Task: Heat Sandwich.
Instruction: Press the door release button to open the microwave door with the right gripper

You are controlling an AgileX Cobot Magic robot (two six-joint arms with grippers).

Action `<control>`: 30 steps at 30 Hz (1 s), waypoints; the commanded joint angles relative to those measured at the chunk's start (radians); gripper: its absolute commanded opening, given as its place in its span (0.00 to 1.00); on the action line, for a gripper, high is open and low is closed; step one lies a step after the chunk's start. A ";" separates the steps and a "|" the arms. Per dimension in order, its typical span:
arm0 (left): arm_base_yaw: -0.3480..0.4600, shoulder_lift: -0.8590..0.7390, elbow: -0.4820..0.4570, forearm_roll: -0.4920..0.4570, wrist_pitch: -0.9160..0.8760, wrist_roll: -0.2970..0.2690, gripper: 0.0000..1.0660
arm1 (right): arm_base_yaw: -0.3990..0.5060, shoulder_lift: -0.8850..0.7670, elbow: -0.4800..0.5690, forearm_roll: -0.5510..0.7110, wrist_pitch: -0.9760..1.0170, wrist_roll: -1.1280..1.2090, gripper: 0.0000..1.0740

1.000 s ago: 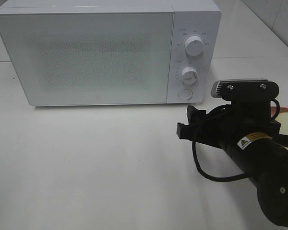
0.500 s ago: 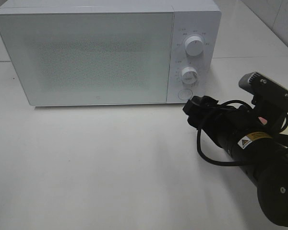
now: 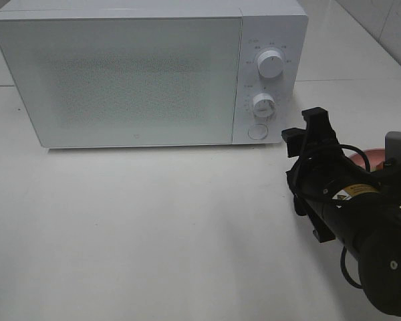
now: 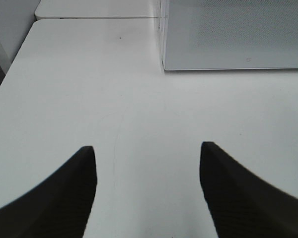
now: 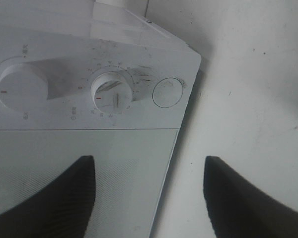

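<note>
sandwich is not visible in any view; only a sliver of a pink plate [image 3: 358, 153] shows behind the right arm, and whether the sandwich sits on it cannot be told. the microwave [image 3: 120, 80] stands shut at the back of the table [image 3: 154, 221], so the step in hand looks like getting the door open. the right gripper [image 5: 149, 161] is empty with its jaws spread wide, rolled onto its side and aimed at the control panel, close to but not touching the round button [image 5: 167, 92] under the lower dial [image 5: 111, 94]. the next move likely calls for lining up one fingertip with that button and pushing straight in, staying off the dial just beside it. the right arm reaches low across the table from the right, forearm near level. the left gripper [image 4: 146, 147] is also spread and holds nothing, hovering over bare table facing the microwave's near left corner.
</note>
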 commanded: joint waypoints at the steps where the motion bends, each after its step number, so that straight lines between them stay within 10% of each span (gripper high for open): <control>1: 0.001 -0.018 0.003 -0.003 -0.006 -0.004 0.55 | 0.003 0.000 -0.009 -0.002 0.000 0.097 0.46; 13: 0.001 -0.018 0.003 -0.003 -0.006 -0.004 0.55 | 0.003 0.000 -0.009 0.019 0.007 0.114 0.01; 30: 0.001 -0.018 0.003 -0.003 -0.006 -0.004 0.55 | -0.068 0.044 -0.058 -0.053 0.084 0.116 0.00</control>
